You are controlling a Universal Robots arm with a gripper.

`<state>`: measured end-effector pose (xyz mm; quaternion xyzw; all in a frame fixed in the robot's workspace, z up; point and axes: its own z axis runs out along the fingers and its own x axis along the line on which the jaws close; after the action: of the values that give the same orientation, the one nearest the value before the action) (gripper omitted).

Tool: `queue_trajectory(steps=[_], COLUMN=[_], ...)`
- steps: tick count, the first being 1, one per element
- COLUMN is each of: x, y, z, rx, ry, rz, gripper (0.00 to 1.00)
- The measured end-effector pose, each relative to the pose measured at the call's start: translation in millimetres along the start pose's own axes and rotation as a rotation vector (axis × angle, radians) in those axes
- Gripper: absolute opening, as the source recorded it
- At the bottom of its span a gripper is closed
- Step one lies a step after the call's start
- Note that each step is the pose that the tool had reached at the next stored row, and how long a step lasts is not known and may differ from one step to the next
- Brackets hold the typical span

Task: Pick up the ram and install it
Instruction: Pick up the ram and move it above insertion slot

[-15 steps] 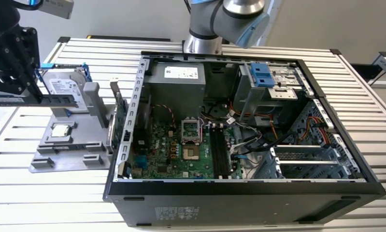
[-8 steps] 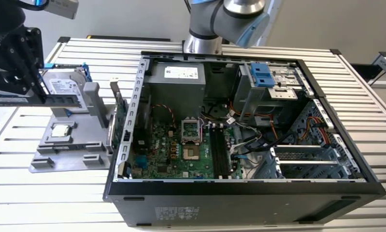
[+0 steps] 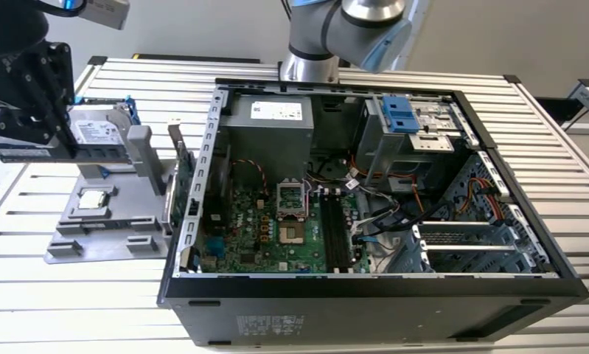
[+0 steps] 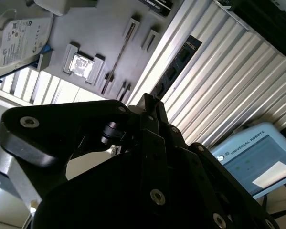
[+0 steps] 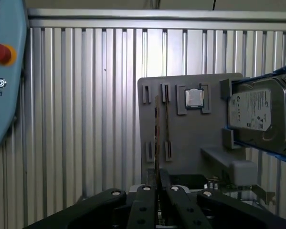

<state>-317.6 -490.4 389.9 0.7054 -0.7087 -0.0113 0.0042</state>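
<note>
The claw (image 3: pixel 40 140) was shut on the ram (image 3: pixel 19 153), gripping the long thin stick near its middle, so that in the second wrist view part of the stick (image 4: pixel 177 62) reached out past the closed fingertips (image 4: pixel 150 104). In the first wrist view the ram (image 5: pixel 157 129) showed edge-on as a thin line rising from between the fingers of the claw (image 5: pixel 157 185). In the exterior view the stick hung roughly level in the air at the far left, just beside the grey holder tray (image 3: pixel 117 236) and clear of its surface. That tray sat on the slatted table (image 3: pixel 38 295) and carried a hard drive (image 3: pixel 99 133) lying flat and a small square processor chip (image 3: pixel 93 198). Its narrow slots (image 5: pixel 167 143) appeared in the first wrist view close alongside the line of the ram. The open computer case (image 3: pixel 373 310) lay right beside the tray toward the exterior view's right, with its side panel off and its metal wall (image 3: pixel 200 169) standing between the tray and the green board (image 3: pixel 265 236). The long black memory slots (image 3: pixel 335 228) ran across that board, hemmed in by loose cables (image 3: pixel 382 214) on one side. A pale blue control tablet (image 5: pixel 4 95) lay at the table's edge.
</note>
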Motion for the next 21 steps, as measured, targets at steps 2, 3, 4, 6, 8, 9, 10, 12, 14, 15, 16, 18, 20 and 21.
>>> queue_trajectory(steps=[2,3,4,6,8,9,10,12,14,15,16,18,20,21], x=[0.0,0.0,0.0,0.0,-0.1,-0.1,0.0,-0.1,-0.1,-0.1,-0.1,-0.1,-0.1,-0.1], y=[-1.8,-2.8,-3.7,-5.9,-7.9,-9.0,-10.0,-12.0,-14.0,-15.1,-16.1,-18.4,-20.5,-21.6], z=[0.0,-0.1,-0.1,-0.1,-0.2,-0.2,-0.2,-0.2,-0.3,-0.3,-0.4,-0.4,-0.4,-0.5], rx=[0.0000,0.0000,0.0000,0.0001,0.0000,0.0001,0.0000,0.0001,0.0000,0.0000,0.0000,0.0000,0.0001,0.0001], ry=[0.0000,0.0001,0.0000,0.0000,0.0000,0.0000,0.0000,0.0000,0.0000,0.0000,0.0000,0.0000,-0.0001,0.0000], rz=[0.000,0.000,0.000,0.000,0.000,0.000,0.000,0.000,0.000,0.000,0.000,0.000,0.000,0.000], gripper=[0.00,0.00,0.00,0.00,0.00,0.00,0.00,0.00,0.00,0.00,0.00,0.00,0.00,0.00])
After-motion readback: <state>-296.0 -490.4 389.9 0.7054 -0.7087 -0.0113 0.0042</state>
